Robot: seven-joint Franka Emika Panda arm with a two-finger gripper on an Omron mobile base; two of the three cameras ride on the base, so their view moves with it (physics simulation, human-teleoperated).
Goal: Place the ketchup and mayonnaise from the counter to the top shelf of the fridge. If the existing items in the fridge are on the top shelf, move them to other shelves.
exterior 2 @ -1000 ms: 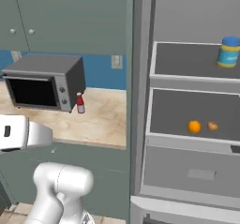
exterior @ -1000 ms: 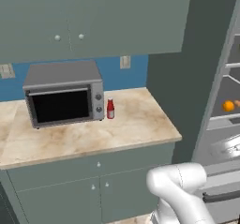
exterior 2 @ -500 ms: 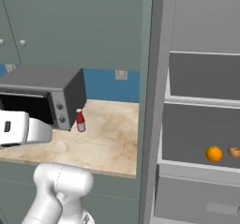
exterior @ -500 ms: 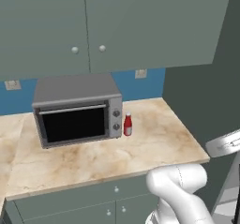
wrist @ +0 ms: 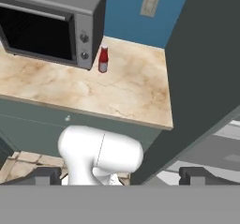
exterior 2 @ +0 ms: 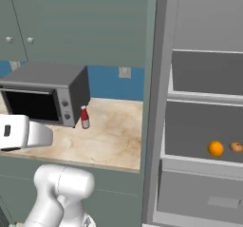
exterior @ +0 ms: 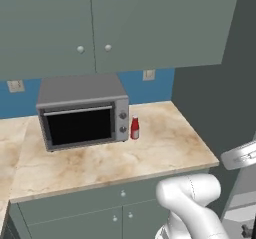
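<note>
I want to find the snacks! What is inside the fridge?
On a lower shelf of the fridge sit an orange fruit and a smaller brownish lump. The shelf above holds a blue-lidded jar, now out of view. What the grey drawer holds is hidden.

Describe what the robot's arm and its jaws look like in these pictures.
The arm is glossy white, built of thick rounded segments like bent tubes, with a darker seam where segments meet. In the right base view a boxy white link carries a small dark mark. The jaws show in the hand view as two small dark grey blocks. No cables show.

The hand (wrist: pixel 119 175) hangs open, seemingly empty, arm folded low.
</note>
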